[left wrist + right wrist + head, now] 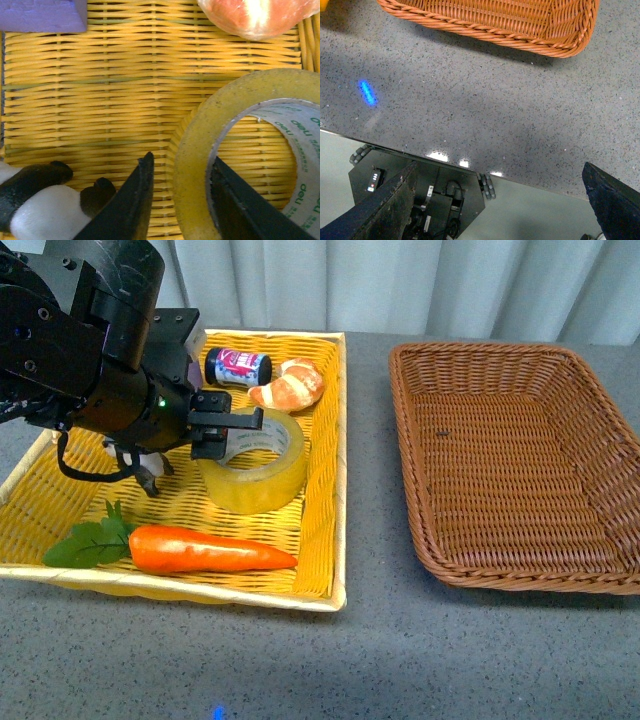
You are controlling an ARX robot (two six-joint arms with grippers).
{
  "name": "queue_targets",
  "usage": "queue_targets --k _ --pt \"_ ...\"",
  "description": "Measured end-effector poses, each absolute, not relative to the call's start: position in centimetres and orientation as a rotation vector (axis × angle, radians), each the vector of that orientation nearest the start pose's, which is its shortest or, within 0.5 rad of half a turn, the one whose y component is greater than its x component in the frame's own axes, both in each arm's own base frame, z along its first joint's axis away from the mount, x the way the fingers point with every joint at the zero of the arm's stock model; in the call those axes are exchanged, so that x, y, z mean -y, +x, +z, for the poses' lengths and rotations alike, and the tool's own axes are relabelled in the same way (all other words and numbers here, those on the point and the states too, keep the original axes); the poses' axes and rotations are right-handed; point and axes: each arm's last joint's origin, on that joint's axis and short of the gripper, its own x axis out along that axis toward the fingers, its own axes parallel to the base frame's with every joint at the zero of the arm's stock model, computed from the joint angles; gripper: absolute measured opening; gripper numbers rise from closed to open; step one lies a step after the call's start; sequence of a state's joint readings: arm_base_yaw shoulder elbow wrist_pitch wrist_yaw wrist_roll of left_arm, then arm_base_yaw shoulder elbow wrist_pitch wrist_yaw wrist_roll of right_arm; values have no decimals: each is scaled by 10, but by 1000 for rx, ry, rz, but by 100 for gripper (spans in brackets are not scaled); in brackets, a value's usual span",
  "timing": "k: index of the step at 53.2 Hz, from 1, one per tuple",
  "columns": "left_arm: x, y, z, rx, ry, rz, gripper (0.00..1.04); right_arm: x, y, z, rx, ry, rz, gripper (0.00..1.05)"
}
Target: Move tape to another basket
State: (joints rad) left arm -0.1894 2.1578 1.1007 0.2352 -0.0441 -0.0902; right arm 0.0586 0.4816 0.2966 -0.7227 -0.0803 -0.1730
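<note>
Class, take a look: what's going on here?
The left end effector straddles the wall of the tape, one finger inside the core, one outside, not yet closed. The tape sits in the yellow basket near a carrot. The brown basket is empty. The right end effector hangs open over the table edge.

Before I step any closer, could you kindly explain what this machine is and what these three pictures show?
It is a robot with two arms, each ending in a gripper. The front picture comes from its body, the other two from its wrists. On the grey table sit a yellow basket and an empty brown basket. The yellow one holds the tape, a carrot, a bread roll and a small can. The left gripper is open, straddling the tape's wall, gripping nothing yet. The right gripper is open, empty, near the table's edge.
</note>
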Motion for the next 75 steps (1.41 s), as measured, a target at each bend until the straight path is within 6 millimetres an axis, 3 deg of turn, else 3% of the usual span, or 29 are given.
queue_targets --k 4,9,19,36,51,62,75 --pt "76 398 69 -820 11 -102 21 -8 97 164 -895 -151 208 96" --pt "77 397 70 -815 15 -102 17 -8 97 164 -895 -151 208 96" --pt "80 395 77 -780 31 -139 16 -8 97 164 -895 -151 208 96" --pt "100 391 135 -538 243 -511 16 -8 97 164 -895 -151 207 96" --pt "132 394 154 -462 449 -761 16 -8 97 164 -895 -151 208 96" --pt "152 402 174 -375 550 -848 16 -8 97 164 -895 -151 208 96" --pt "167 410 183 -302 608 -940 16 -8 97 164 -895 -151 208 96"
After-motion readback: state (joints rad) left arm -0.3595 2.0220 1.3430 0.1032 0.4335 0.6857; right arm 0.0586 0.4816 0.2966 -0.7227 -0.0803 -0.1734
